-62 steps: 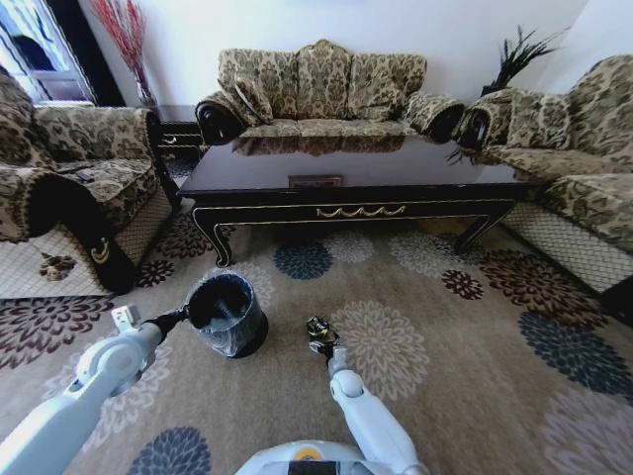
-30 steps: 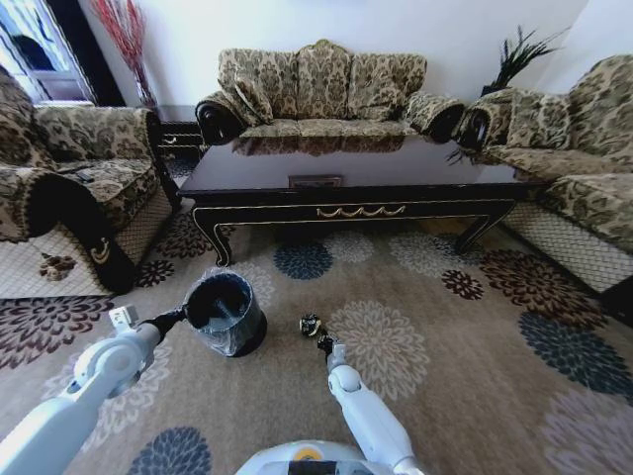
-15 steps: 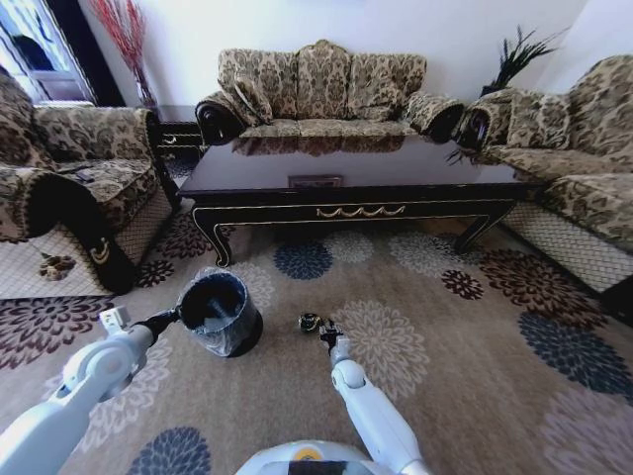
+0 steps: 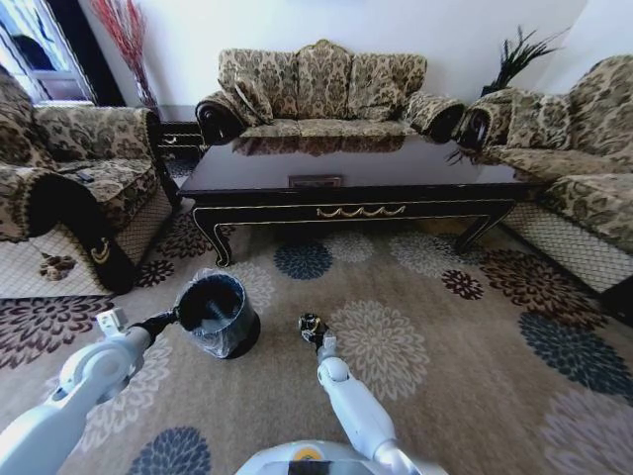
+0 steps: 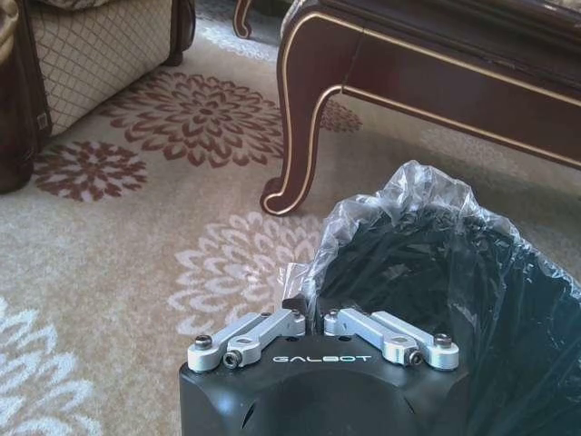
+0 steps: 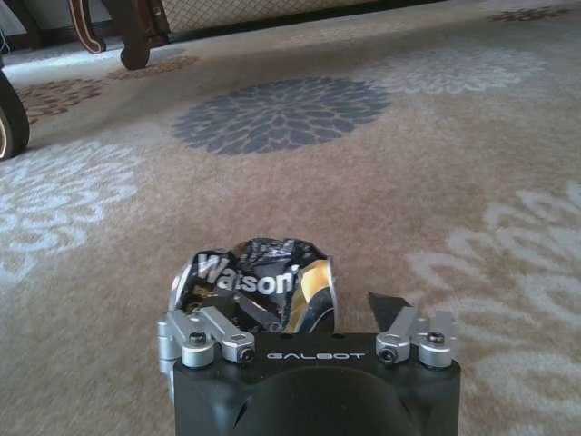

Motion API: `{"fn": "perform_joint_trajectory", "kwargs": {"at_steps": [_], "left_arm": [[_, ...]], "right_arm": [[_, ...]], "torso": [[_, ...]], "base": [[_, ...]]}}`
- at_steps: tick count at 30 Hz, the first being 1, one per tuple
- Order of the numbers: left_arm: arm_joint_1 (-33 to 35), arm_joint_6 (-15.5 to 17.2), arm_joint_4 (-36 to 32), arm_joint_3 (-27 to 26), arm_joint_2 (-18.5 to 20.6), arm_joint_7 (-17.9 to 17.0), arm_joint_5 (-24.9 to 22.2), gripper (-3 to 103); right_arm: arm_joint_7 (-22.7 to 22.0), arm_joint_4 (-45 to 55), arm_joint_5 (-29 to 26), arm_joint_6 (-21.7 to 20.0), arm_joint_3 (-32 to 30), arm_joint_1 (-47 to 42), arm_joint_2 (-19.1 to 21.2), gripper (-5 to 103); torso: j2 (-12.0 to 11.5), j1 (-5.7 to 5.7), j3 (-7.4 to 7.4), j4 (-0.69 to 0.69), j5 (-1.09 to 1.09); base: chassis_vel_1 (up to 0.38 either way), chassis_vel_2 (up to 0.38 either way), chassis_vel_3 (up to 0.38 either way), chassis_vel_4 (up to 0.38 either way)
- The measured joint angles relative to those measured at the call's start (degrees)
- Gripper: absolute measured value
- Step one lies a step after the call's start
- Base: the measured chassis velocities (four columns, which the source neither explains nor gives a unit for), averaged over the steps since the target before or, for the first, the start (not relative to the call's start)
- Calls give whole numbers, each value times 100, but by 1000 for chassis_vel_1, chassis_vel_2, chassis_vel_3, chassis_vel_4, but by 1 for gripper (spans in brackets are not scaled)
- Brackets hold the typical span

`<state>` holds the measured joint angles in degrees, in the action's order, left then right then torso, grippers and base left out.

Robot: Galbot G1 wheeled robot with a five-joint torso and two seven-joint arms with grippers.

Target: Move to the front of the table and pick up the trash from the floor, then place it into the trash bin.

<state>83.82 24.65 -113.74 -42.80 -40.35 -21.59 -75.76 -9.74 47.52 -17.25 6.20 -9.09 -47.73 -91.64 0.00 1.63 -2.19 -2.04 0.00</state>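
Observation:
The trash, a small dark crumpled ball (image 4: 312, 324), lies on the floor (image 4: 455, 386) in front of the table (image 4: 396, 163). In the right wrist view the crumpled dark trash (image 6: 254, 283) sits between the spread fingers of my right gripper (image 6: 290, 304), close to one side; the gripper (image 4: 317, 336) is open. The trash bin (image 4: 215, 315), black with a shiny bag, stands to the left of it. My left gripper (image 4: 165, 320) is shut on the bin's near rim; the left wrist view shows the gripper (image 5: 304, 295) pinching the bag's edge at the trash bin (image 5: 436, 282).
Patterned sofas (image 4: 321, 84) ring the table on three sides, with an armchair (image 4: 69, 188) at the left. A curved table leg (image 5: 304, 118) stands just beyond the bin. Open carpet stretches to the right of my right arm.
My right gripper drew back off the trash, drifted right, and has now swung left up to it again. The left arm has shifted the bin a little to the left.

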Motion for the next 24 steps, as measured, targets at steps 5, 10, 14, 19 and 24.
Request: {"fn": "perform_joint_trajectory", "kwargs": {"at_steps": [5, 10, 14, 19, 24], "left_arm": [[-74, -20, 36, 117, -37, 0, 19, 4], [-129, -23, 46, 195, -47, -5, 25, 4], [-161, -30, 56, 238, -38, -10, 35, 4], [-181, -31, 52, 278, -41, -15, 44, 4], [-187, -31, 23, 340, -51, -17, 68, 4]], "right_arm": [[11, 102, -21, -7, 1, -1, 0, 68], [26, 157, -3, -21, 18, -30, 8, 52], [33, 320, 26, -62, 30, -109, 81, 30], [29, 440, 29, -91, 34, -158, 133, 20], [-25, 701, -11, -151, 39, -252, 271, 5]], "torso": [[0, 0, 0, -2, 0], [0, 0, 0, -1, 0], [0, 0, 0, -1, 0], [0, 0, 0, -1, 0], [0, 0, 0, 0, 1]], "base": [[0, 0, 0, 0], [0, 0, 0, 0], [0, 0, 0, 0], [0, 0, 0, 0], [0, 0, 0, 0]]}}
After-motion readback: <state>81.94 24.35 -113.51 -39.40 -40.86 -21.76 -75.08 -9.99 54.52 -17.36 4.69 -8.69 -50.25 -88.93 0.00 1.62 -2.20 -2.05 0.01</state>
